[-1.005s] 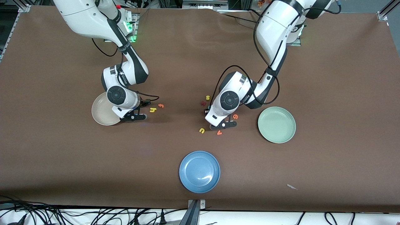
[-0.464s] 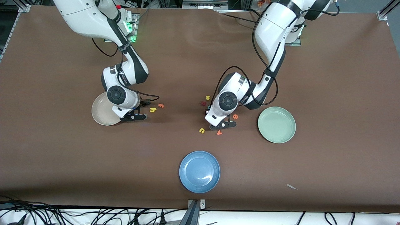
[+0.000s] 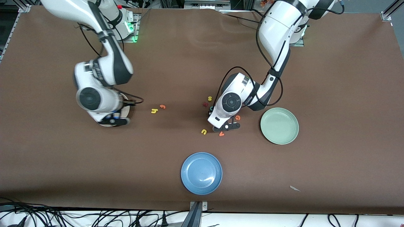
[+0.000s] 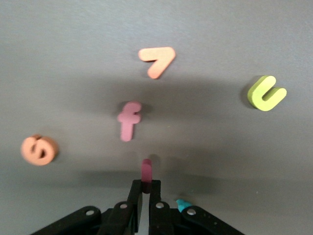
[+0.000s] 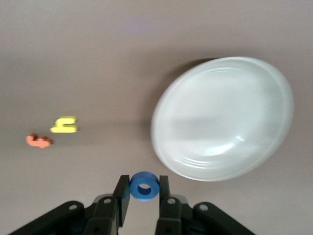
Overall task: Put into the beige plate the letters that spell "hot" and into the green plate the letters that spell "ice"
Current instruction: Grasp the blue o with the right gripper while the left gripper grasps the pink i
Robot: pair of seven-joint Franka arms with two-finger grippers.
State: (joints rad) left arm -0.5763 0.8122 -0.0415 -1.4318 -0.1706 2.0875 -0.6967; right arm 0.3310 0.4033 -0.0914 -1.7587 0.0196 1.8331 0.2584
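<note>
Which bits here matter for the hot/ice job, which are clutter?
Job: yellow h, orange t, blue o in right gripper at beige plate rim; dark red i in left gripper, teal c, orange e, green plate.
Clutter: blue plate, yellow u, yellow s, orange v, red f.

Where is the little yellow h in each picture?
Front view: yellow h on the table, between the two arms.
Left wrist view: not in it; the yellow letter there is a u.
Right wrist view: yellow h, apart from the beige plate.
Shared landmark: orange t just beside it.
</note>
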